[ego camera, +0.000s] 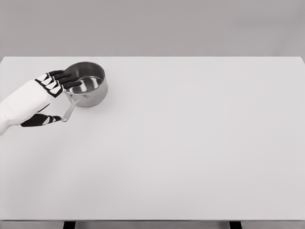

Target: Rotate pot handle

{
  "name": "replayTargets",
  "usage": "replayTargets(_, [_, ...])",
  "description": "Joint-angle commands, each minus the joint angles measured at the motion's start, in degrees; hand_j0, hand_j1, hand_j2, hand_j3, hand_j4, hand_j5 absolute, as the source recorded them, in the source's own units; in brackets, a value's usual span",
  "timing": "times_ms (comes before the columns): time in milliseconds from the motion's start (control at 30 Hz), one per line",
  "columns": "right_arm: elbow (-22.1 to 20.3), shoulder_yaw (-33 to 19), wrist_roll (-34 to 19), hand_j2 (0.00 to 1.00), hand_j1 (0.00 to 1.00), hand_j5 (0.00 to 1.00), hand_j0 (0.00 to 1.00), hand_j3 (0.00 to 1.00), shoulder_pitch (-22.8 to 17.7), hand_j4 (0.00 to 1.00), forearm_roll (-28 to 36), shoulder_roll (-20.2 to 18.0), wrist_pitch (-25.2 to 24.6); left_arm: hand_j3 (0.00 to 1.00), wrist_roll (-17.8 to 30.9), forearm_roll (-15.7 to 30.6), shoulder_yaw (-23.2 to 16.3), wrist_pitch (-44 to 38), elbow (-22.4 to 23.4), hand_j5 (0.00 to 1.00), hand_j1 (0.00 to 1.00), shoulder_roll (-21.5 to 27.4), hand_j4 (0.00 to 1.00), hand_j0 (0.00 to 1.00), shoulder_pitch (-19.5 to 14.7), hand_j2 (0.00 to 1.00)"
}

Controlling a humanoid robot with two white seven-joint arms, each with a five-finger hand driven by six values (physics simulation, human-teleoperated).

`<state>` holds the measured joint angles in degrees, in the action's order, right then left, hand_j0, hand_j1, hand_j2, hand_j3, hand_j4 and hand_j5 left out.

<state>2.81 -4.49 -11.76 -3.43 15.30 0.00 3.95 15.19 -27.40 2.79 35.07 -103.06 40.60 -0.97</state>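
A small steel pot stands on the white table at the far left. Its thin handle points toward the front left. My left hand comes in from the left edge and sits at the handle. Its fingers are spread over the pot's near-left rim, and the thumb lies by the handle's tip. The hand holds nothing that I can see. The right arm does not show.
The table's back edge runs just behind the pot and its left edge lies close to my forearm. A grey wall stands behind the table.
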Motion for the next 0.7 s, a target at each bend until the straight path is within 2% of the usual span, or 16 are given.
replayTargets(0, [0.0, 0.0, 0.0, 1.00, 1.00, 1.00, 1.00, 1.00, 0.0, 1.00, 0.0, 0.0, 0.0, 1.00, 0.2, 0.4, 0.1, -0.1, -0.1, 1.00, 1.00, 0.8, 1.00, 1.00, 0.0, 1.00])
replayTargets(233, [0.0, 0.0, 0.0, 1.00, 1.00, 1.00, 1.00, 1.00, 0.0, 1.00, 0.0, 0.0, 0.0, 1.00, 0.1, 0.2, -0.2, -0.1, 0.0, 1.00, 1.00, 0.9, 1.00, 1.00, -0.5, 1.00])
replayTargets(333, [0.0, 0.0, 0.0, 1.00, 1.00, 1.00, 1.00, 1.00, 0.0, 1.00, 0.0, 0.0, 0.0, 1.00, 0.3, -2.4, -1.6, -0.1, 1.5, 1.00, 1.00, 0.6, 1.00, 1.00, -1.8, 1.00])
replayTargets(367, [0.0, 0.0, 0.0, 1.00, 1.00, 1.00, 1.00, 1.00, 0.0, 1.00, 0.0, 0.0, 0.0, 1.00, 1.8, -3.7, -1.7, -0.1, 1.0, 1.00, 1.00, 0.3, 1.00, 1.00, -2.2, 1.00])
replayTargets(433, [0.0, 0.0, 0.0, 1.00, 1.00, 1.00, 1.00, 1.00, 0.0, 1.00, 0.0, 0.0, 0.0, 1.00, 7.0, -2.9, -1.6, -0.1, 0.7, 1.00, 1.00, 0.2, 1.00, 1.00, -2.8, 1.00])
replayTargets(500, [0.0, 0.0, 0.0, 1.00, 1.00, 1.00, 1.00, 1.00, 0.0, 1.00, 0.0, 0.0, 0.0, 1.00, 13.0, -1.2, -1.8, -0.1, 0.3, 1.00, 1.00, -0.1, 1.00, 1.00, -6.2, 1.00])
replayTargets(600, [0.0, 0.0, 0.0, 1.00, 1.00, 1.00, 1.00, 1.00, 0.0, 1.00, 0.0, 0.0, 0.0, 1.00, 16.6, -0.3, -4.0, -0.1, 0.0, 1.00, 1.00, -1.1, 1.00, 1.00, -8.4, 1.00])
replayTargets(633, [0.0, 0.0, 0.0, 1.00, 1.00, 1.00, 1.00, 1.00, 0.0, 1.00, 0.0, 0.0, 0.0, 1.00, 19.8, -0.3, -4.7, -0.1, 0.0, 1.00, 1.00, -2.8, 1.00, 1.00, -10.0, 1.00])
replayTargets(667, [0.0, 0.0, 0.0, 1.00, 1.00, 1.00, 1.00, 1.00, 0.0, 1.00, 0.0, 0.0, 0.0, 1.00, 19.8, -0.2, -4.7, -0.1, 0.0, 1.00, 1.00, -4.3, 1.00, 1.00, -10.5, 1.00])
